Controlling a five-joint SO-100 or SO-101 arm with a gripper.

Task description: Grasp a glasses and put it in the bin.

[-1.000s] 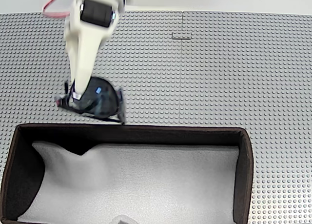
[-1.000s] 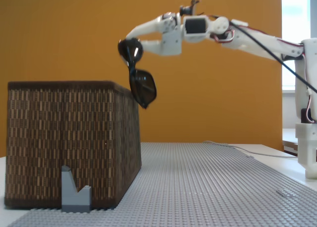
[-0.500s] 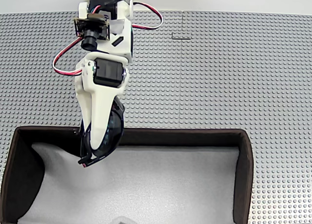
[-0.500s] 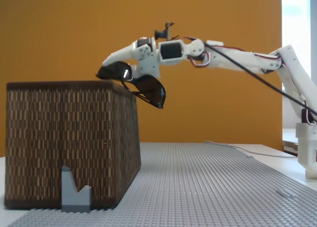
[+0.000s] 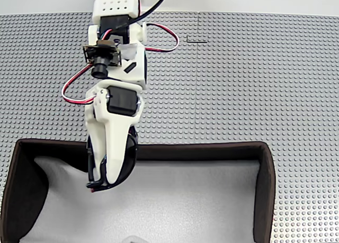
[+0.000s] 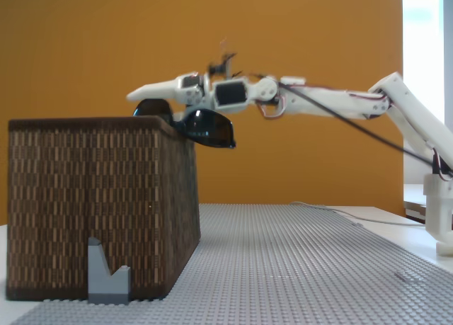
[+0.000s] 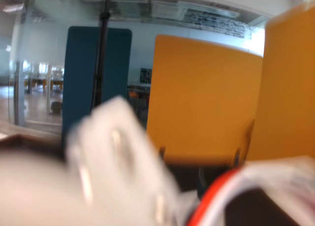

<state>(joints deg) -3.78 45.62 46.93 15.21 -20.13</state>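
Above bin [image 5: 267,190] rim, claw [image 5: 100,180] clamped on glasses [image 5: 127,155], no legible writing.

Overhead, side-on, blurred wrist views

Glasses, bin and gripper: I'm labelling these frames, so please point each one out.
glasses [image 6: 211,129], a fixed view, on the dark lens.
bin [image 5: 267,179], a fixed view, on the right wall.
gripper [image 5: 98,186], a fixed view, at the fingertips.
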